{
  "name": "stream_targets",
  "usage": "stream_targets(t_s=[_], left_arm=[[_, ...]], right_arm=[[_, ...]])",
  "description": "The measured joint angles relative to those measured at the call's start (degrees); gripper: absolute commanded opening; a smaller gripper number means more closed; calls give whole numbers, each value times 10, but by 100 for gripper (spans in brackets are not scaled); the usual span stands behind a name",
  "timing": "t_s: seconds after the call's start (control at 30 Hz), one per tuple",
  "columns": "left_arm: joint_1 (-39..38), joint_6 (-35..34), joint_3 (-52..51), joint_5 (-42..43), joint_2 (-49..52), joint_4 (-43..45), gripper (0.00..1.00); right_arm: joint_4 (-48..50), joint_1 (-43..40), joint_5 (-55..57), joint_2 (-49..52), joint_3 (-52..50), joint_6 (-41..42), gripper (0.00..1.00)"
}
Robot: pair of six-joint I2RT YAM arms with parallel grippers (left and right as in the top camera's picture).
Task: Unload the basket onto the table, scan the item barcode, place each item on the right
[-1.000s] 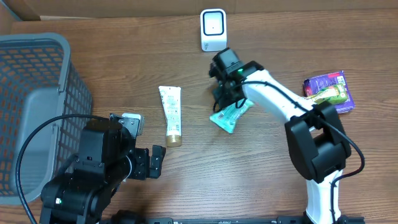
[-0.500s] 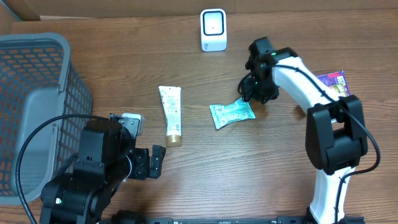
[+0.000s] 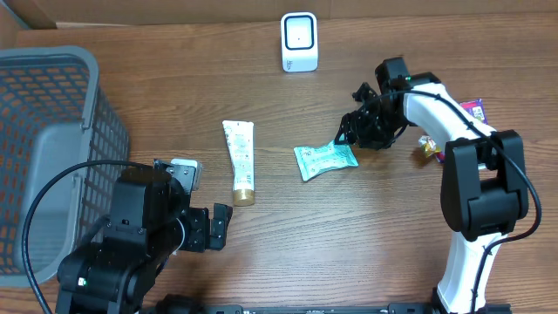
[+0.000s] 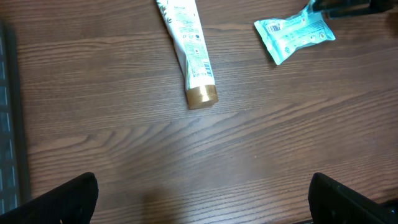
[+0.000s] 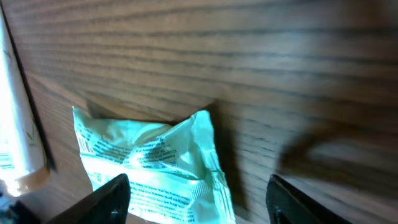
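Swung away toward its own right since a second ago, the right claw has let go of the teal packet. The packet now lies flat on the worktop, just beside the claw's parted, empty fingers. It sits in front of the white scanner and well apart from it, with a barcode showing on its upper face. The left claw hangs over bare wood with its fingers wide apart and nothing between them, and a cream tube with a gold cap lies to the packet's left.
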Motion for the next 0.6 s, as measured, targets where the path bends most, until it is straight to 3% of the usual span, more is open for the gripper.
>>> stream_targets(t_s=[0.23,0.6], left_arm=[[0,0,0,0,0,0,99],[0,0,0,0,0,0,99]], right_arm=[[32,0,-37,0,-26,-15,70],[68,35,-74,0,-58,-33,48]])
